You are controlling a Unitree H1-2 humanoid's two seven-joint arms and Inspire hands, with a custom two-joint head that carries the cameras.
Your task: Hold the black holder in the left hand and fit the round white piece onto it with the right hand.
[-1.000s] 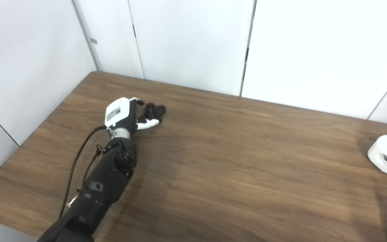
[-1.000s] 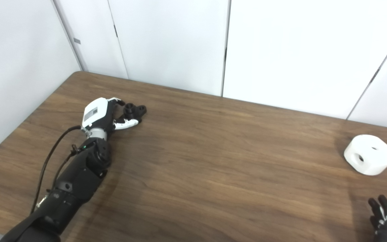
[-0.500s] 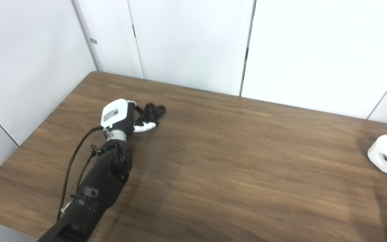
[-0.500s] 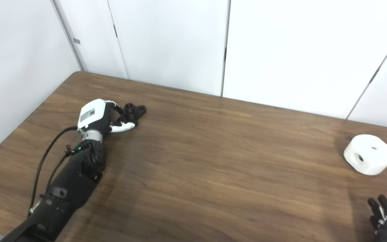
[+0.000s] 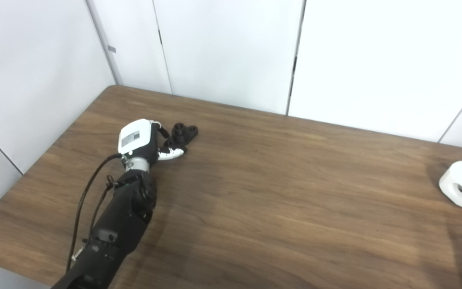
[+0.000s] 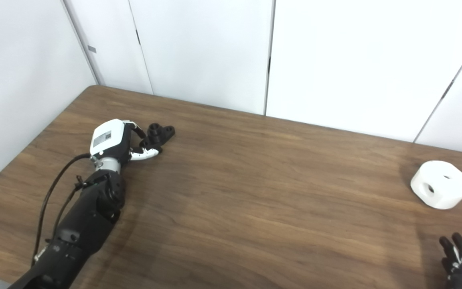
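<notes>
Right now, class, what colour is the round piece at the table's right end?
White: the round piece shows best in the right eye view.

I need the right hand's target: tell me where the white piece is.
The white piece sits on the table near its right edge, just beyond the right hand and far from the holder at the left.

black holder [image 5: 183,133], white round piece [image 6: 440,184], wood-grain brown table [image 5: 279,192]

My left arm [image 5: 114,224] is black, a thin black cable looping alongside; the left hand [image 5: 140,138] has a white labelled back, silver wrist ring, black-and-white fingers [image 6: 144,153].
</notes>
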